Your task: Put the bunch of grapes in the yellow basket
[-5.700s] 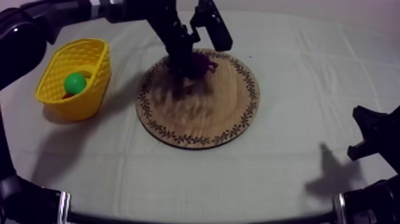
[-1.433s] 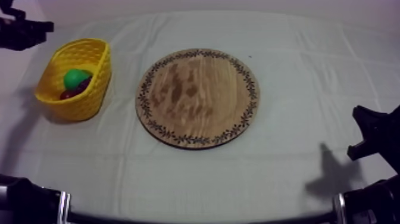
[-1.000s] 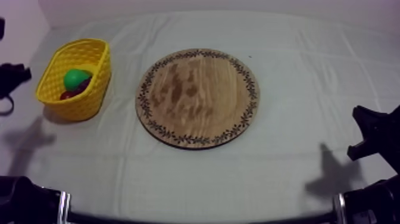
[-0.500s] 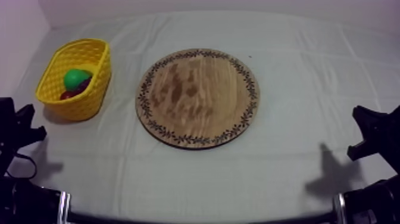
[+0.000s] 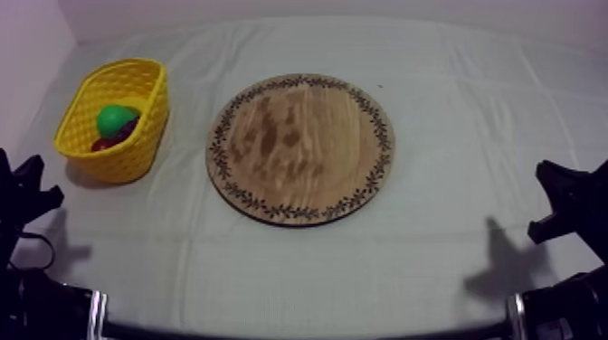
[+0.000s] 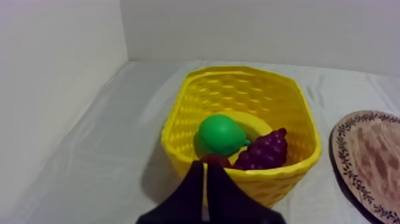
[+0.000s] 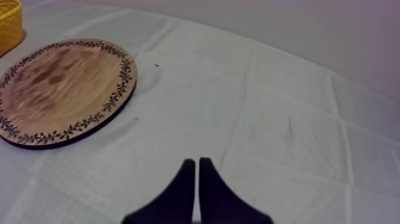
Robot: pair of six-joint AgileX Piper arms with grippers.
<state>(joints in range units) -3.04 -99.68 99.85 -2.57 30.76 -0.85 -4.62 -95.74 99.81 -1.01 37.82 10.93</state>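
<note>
Bunch of grapes (image 6: 262, 152) lies inside yellow basket (image 6: 238, 74), touching pear (image 6: 220, 134), small red fruit (image 6: 214, 159) beside them; wooden board (image 5: 300, 147) near basket, nothing between; left gripper (image 6: 206, 170) pinched together, empty, just before basket; right gripper (image 7: 194, 165) likewise closed, well apart from basket; 5.7 s ago left gripper was at grapes on board.
</note>
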